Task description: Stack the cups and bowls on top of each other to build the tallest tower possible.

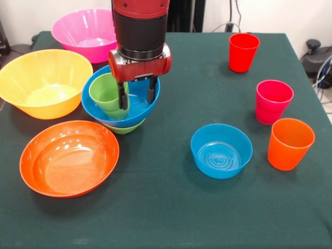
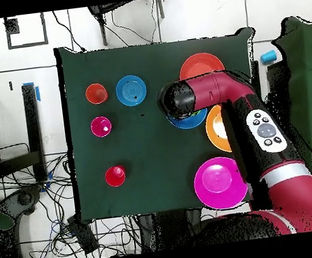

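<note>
My gripper (image 1: 137, 104) hangs over the tower, open, fingers pointing down into the wide blue bowl (image 1: 141, 108). That bowl sits on the small green bowl (image 1: 124, 128). The light green cup (image 1: 105, 92) stands tilted inside the blue bowl, with one of my fingers against its right side and not closed on it. The red cup (image 1: 243, 52), magenta-pink cup (image 1: 273, 101), orange cup (image 1: 290, 143) and small translucent blue bowl (image 1: 221, 151) stand apart on the right. In the overhead view the arm's head (image 2: 177, 98) hides the gripper and most of the tower.
The big yellow-orange bowl (image 1: 21, 101), big pink bowl (image 1: 70, 39) and shallow orange-red bowl (image 1: 36, 176) crowd the tower's left side. The table has a dark green cloth (image 1: 171, 207). Overhead shows the red cup (image 2: 114, 175) and pink bowl (image 2: 220, 183) near the robot's base.
</note>
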